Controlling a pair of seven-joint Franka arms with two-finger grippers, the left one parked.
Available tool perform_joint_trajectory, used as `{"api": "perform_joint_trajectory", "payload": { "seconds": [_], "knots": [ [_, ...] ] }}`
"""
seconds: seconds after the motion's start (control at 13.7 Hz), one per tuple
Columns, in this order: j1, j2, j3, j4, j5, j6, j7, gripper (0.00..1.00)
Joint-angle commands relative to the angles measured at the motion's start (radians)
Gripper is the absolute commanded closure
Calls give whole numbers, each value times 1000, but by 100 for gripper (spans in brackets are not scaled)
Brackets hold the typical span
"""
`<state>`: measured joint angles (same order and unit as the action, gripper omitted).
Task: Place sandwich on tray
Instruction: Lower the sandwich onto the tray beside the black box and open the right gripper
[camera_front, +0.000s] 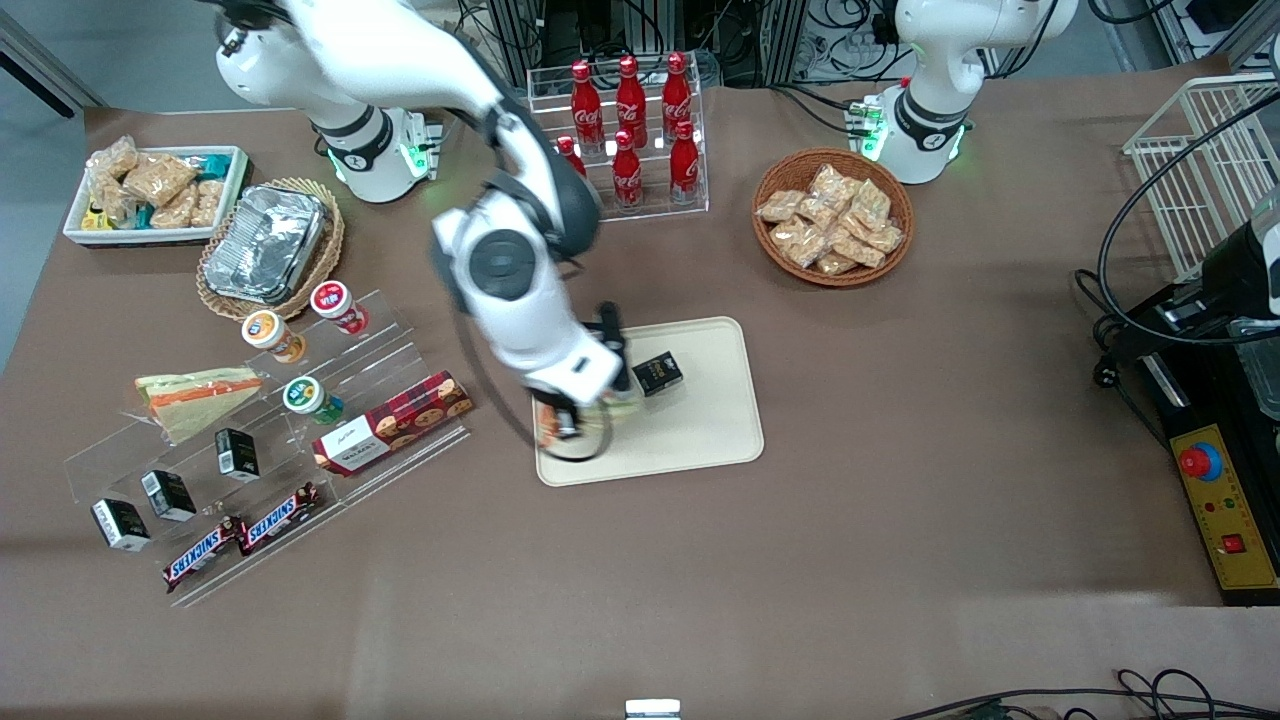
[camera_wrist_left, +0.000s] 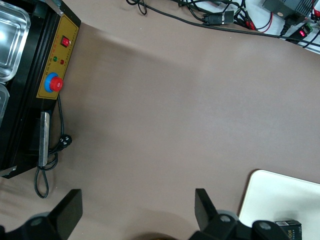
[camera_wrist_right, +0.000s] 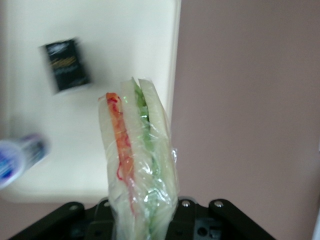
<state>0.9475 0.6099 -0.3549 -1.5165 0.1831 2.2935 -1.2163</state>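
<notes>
Brown table, tray (camera_front: 700, 420); gripper (camera_front: 570, 415) above its edge, fingers clamped on sandwich (camera_wrist_right: 137, 160) sticking out past them.

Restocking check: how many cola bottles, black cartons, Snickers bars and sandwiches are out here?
Cola bottles: 6
Black cartons: 4
Snickers bars: 2
Sandwiches: 2, the sandwich held in the gripper over the tray, plus a wedge
Total: 14

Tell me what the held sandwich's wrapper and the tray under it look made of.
The sandwich, held in the gripper above the tray, looks wrapped in thin clear plastic film: glossy and crinkled, filling showing through. The tray looks like smooth matte cream plastic with rounded, moulded corners.
</notes>
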Motion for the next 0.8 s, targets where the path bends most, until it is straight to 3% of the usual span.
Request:
{"api": "perform_joint_trajectory", "payload": {
  "seconds": [0.0,0.29,0.73],
  "knots": [
    [-15,105,39,59,27,87,-20,100],
    [-3,207,42,65,27,208,-26,100],
    [10,243,42,62,44,221,36,100]
  ]
}}
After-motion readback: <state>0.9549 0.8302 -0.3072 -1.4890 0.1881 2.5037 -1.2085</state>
